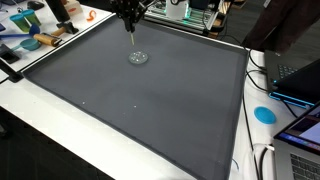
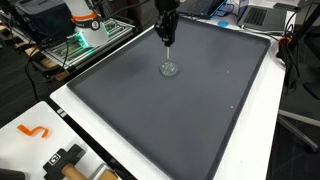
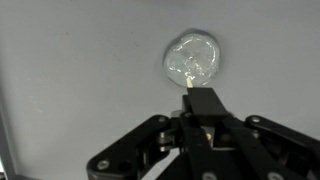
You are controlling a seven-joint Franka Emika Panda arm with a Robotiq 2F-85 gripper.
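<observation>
Hovering with jaws drawn together and a thin stick between them, the gripper (image 3: pixel 205 100) hangs just short of a clear wad (image 3: pixel 193 58) lying on the mat (image 1: pixel 150 110) toward one edge. It looks light, crinkly and slippery, best pinched across its rim.
</observation>
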